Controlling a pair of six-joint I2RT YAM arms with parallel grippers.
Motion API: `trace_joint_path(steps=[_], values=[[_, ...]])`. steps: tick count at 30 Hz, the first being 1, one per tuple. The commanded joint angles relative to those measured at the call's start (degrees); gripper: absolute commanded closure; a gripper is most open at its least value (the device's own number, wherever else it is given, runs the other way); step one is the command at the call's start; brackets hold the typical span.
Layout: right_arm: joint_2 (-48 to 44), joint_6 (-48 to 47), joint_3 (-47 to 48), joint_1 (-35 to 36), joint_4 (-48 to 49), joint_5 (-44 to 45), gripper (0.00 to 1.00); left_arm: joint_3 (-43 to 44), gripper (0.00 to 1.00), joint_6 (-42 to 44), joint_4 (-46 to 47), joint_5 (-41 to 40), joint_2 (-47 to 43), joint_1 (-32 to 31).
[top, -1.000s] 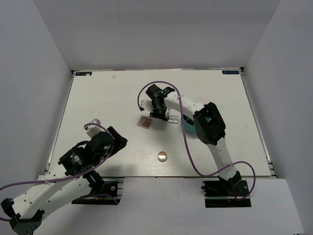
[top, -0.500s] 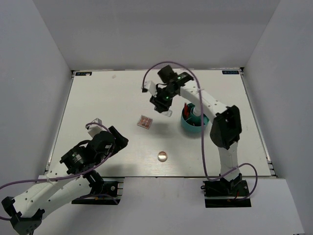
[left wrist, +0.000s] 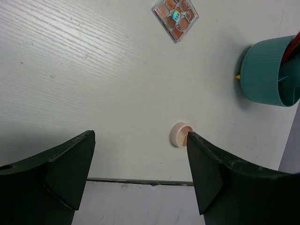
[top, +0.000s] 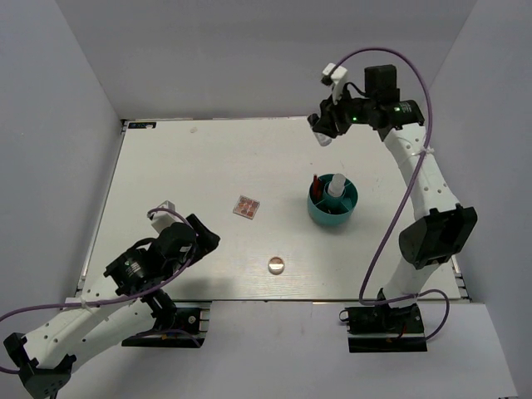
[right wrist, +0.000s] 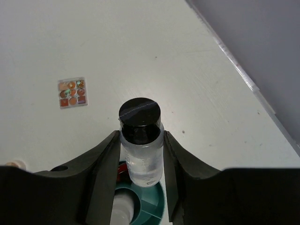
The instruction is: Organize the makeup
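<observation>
My right gripper [top: 325, 130] is raised over the table's back right, shut on a clear bottle with a black cap [right wrist: 140, 140]. Below it in the right wrist view lies the teal divided container [right wrist: 157, 206], which holds a white bottle [right wrist: 123, 208]. From the top view the container [top: 347, 211] also shows a red pencil [top: 316, 181]. The square pinkish palette [top: 246, 206] lies flat mid-table, and the small round compact [top: 276, 265] sits near the front edge. My left gripper [top: 204, 238] hangs open and empty at the front left, with the compact [left wrist: 180, 134] just beside its right finger.
Grey walls enclose the table on three sides. The table's front edge [left wrist: 140, 180] runs just under my left fingers. The right arm's purple cable [top: 399, 208] loops over the table's right side.
My right arm has lifted from beside the palette and swung up to the back right, carrying the clear bottle. The left arm has stayed put.
</observation>
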Motion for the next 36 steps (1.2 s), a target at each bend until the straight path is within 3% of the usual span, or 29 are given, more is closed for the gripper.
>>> trace_joint_path(steps=[1, 13, 25, 36], values=[[-0.9, 4.7, -1.7, -3.9, 4.5, -5.2, 0.92, -0.2, 0.12, 0.2, 1.3, 0.1, 0.3, 0.0], [3.0, 5.8, -11.6, -14.8, 6.0, -13.9, 0.94, -0.5, 0.12, 0.2, 2.0, 0.3, 0.2, 0.0], [10.0, 3.6, -13.1, -15.8, 7.4, -17.0, 0.94, 0.7, 0.12, 0.6, 1.8, 0.3, 1.6, 0.0], [10.4, 0.9, -17.9, -15.8, 8.6, -16.6, 0.94, 1.5, 0.12, 0.8, 2.8, 0.6, 3.8, 0.0]])
